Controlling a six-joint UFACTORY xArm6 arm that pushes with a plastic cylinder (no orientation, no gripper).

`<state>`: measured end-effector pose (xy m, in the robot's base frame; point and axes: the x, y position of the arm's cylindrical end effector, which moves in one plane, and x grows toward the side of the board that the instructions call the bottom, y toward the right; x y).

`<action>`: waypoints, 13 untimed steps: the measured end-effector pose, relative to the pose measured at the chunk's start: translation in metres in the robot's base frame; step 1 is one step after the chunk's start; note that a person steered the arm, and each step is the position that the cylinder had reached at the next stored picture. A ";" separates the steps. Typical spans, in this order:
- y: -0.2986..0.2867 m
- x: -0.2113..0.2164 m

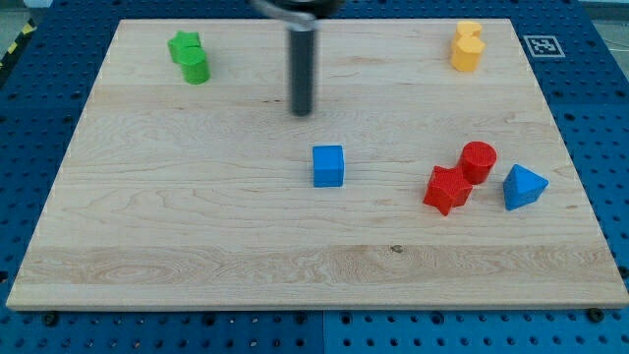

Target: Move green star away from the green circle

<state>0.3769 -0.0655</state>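
Observation:
The green star (183, 45) lies near the view's top left of the wooden board (197, 246). The green circle (197, 67) touches it just below and to the right. My tip (302, 112) is the lower end of the dark rod in the upper middle. It stands well to the right of both green blocks and touches no block. The blue cube (328, 165) lies a little below my tip.
A yellow block pair (467, 46) sits at the top right. A red star (447, 190), a red cylinder (479, 160) and a blue triangle (523, 187) cluster at the right. Blue pegboard surrounds the board.

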 end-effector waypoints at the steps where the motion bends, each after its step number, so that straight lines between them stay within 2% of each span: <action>1: -0.102 0.000; 2: -0.171 -0.018; 3: -0.188 -0.085; 4: -0.174 -0.137; 5: -0.114 -0.142; 6: -0.083 -0.140; 7: -0.118 -0.141; 8: -0.141 -0.117; 9: -0.121 -0.071; 10: -0.053 -0.070; 11: -0.038 -0.081; 13: -0.128 -0.048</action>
<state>0.3289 -0.1932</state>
